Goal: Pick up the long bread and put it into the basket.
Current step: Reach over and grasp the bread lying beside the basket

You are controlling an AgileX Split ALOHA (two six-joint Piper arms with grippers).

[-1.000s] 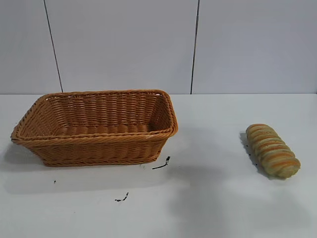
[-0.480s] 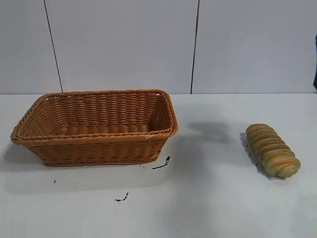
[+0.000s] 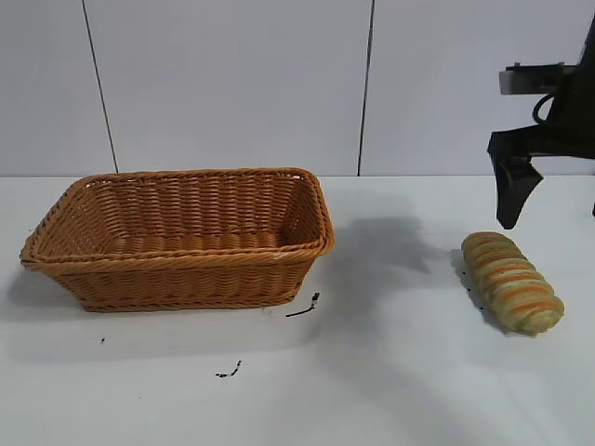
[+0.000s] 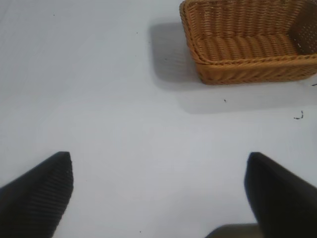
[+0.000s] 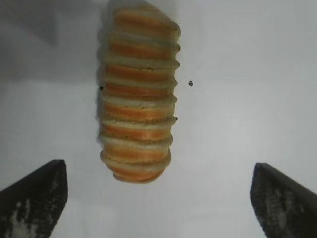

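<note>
The long bread, a ridged golden-tan loaf with orange stripes, lies on the white table at the right. The wicker basket stands empty at the left. My right gripper hangs open above and just behind the bread, not touching it. In the right wrist view the bread lies lengthwise ahead of the open right gripper, with its near end between the finger lines. My left gripper is open and empty over bare table, with the basket farther off. It is out of the exterior view.
Small black marks lie on the table in front of the basket's right corner, and another black mark lies nearer the front. A pale panelled wall stands behind the table.
My right arm has come into the exterior view from the right and now hangs above the bread. The bread and the basket have not moved.
</note>
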